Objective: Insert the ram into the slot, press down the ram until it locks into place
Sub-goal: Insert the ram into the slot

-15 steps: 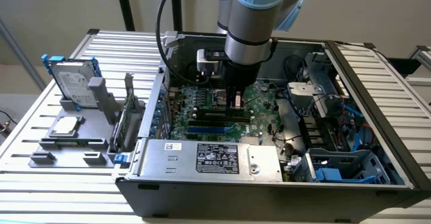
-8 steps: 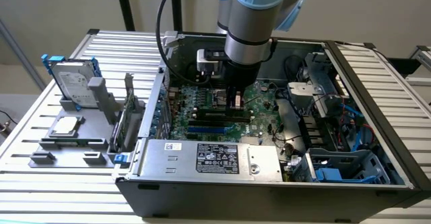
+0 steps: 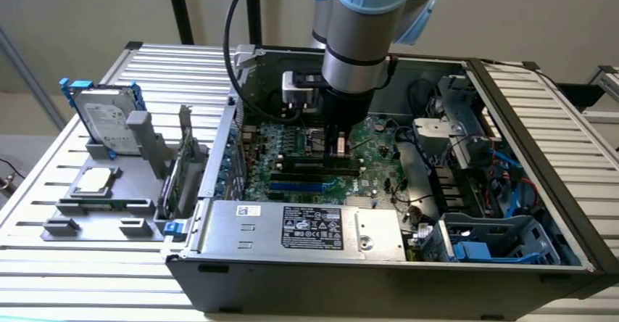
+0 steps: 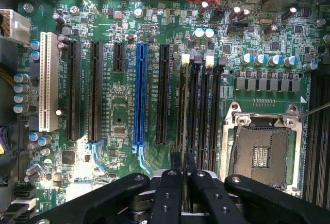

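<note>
- Wrist view: claw (image 4: 182, 163) pinched down to a narrow gap, gripping the ram (image 4: 181, 110) by its two flat faces, thin edge toward the camera.
- Gripped about mid-length, probably so that a downward push loads both ends evenly.
- Held upright and in line with the slot (image 4: 185, 59), the memory socket closest to the black expansion slots (image 4: 162, 95). Likely done for a straight drop with no twist.
- Cannot tell whether seated in the slot or just above it, nor whether the latches are closed.
- Exterior view: claw (image 3: 338, 146) deep inside the open computer case (image 3: 387, 286), pointing straight down at the motherboard (image 3: 372, 137), with the arm (image 3: 358, 39) near vertical above. Fits a press along the socket's own axis.
- Case laid flat on the slatted table (image 3: 58, 264) with its side open, likely to give reach from above.
- Counted in the wrist view:
  - 1 ram
  - 4 parallel memory sockets, with 2 white and 2 black end latches at the far end
  - 1 blue slot (image 4: 139, 95)
  - 4 black expansion slots, 3 long and 1 short
  - 1 white slot (image 4: 48, 80)
  - 1 empty processor socket (image 4: 263, 152)
- Counted in the exterior view:
  - 1 hard drive (image 3: 101, 119), standing in 1 grey parts tray (image 3: 97, 220) beside the case
  - 1 power supply (image 3: 300, 226)
  - 1 claw
</note>
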`<state>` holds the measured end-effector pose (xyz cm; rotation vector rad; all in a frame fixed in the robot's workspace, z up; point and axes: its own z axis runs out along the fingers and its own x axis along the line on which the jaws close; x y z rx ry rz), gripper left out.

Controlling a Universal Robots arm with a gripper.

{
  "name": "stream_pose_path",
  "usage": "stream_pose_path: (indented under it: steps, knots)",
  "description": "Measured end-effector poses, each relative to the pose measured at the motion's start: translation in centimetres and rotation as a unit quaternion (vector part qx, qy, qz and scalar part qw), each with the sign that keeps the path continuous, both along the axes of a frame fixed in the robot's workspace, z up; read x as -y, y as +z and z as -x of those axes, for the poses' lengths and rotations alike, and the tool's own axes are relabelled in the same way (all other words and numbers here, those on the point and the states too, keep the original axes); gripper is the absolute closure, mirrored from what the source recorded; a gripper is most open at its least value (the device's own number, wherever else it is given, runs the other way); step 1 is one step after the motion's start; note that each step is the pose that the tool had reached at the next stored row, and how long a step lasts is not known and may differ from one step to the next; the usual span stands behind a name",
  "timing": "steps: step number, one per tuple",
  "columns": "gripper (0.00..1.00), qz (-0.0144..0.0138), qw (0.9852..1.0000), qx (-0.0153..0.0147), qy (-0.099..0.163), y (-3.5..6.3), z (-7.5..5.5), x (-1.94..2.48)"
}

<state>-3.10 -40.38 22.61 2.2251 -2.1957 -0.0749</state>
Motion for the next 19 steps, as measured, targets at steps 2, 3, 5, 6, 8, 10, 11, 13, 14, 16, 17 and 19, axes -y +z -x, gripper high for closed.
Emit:
stream_pose_path:
  steps: [2,3,5,6,8,10,11,13,14,16,17,19]
  knots:
    - [0.87,0.0001,1.0,0.0005,0.0,-0.11,0.01,0.0]
    - [0.87,0.0002,1.0,0.0006,0.0,-0.16,0.01,0.0]
    - [0.87,0.0004,1.0,0.001,0.0,-0.24,0.02,0.01]
    - [0.87,0.0004,1.0,0.0011,0.0,-0.27,0.03,0.01]
    - [0.87,0.0002,1.0,0.0014,0.0,-0.31,0.03,-0.01]
    - [0.87,0.0004,1.0,0.0013,0.0,-0.3,0.04,0.0]
    - [0.87,0.0006,1.0,0.0011,0.0,-0.29,0.04,0.0]
    - [0.87,0.0007,1.0,0.0012,0.0,-0.29,0.05,0.0]
    - [0.87,0.0007,1.0,0.0012,0.0,-0.29,0.04,0.0]
    - [0.87,0.0007,1.0,0.0012,0.0,-0.29,0.04,0.0]
    - [0.85,0.0008,1.0,0.0012,0.0,-0.29,0.05,0.0]
    - [0.79,0.0007,1.0,0.0012,0.0,-0.27,0.04,0.0]
